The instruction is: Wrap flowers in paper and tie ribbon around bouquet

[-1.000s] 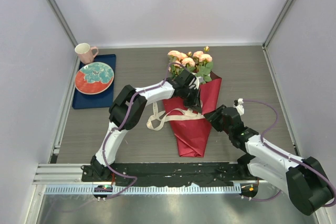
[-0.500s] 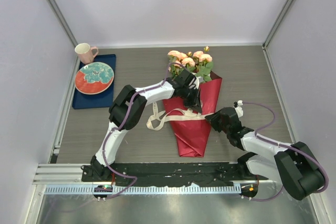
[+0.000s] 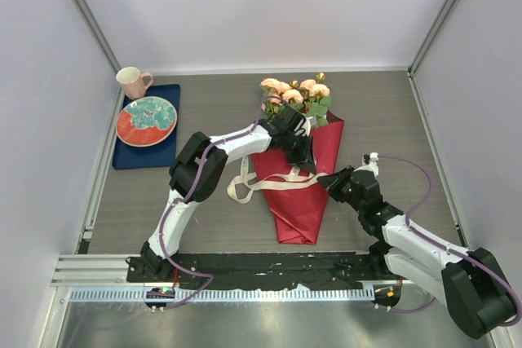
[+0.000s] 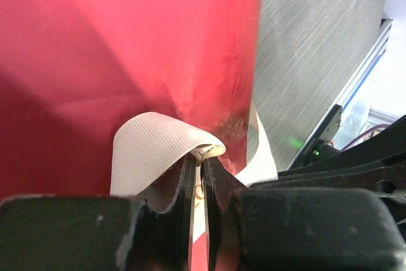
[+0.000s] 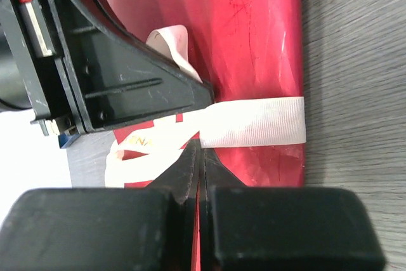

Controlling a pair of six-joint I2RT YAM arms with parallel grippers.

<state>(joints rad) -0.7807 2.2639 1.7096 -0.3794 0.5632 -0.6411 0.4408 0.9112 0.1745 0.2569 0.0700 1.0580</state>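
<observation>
A grey table (image 3: 383, 120) carries the bouquet (image 3: 298, 209) lying mid-table, with the flowers (image 3: 295, 91) at the far end and the red paper (image 3: 326, 148) cone pointing toward the arms. A blue tray (image 3: 130, 155) with a plate (image 3: 147, 120) and a mug (image 3: 130, 81) sits far left. A cream ribbon (image 3: 273, 183) crosses the cone. The left gripper (image 4: 203, 163), nearly closed, pinches a ribbon fold. The right gripper (image 5: 200, 150) is fully closed, its tips at the ribbon's edge; I cannot tell if it grips.

The bouquet (image 3: 298, 201) lies at the middle of the table (image 3: 383, 120), flowers (image 3: 295, 91) toward the far edge. The ribbon (image 3: 273, 185) crosses the paper (image 3: 326, 148). In the far-left corner a tray (image 3: 122, 156) carries a plate (image 3: 147, 120), with a mug (image 3: 130, 81) behind it.
</observation>
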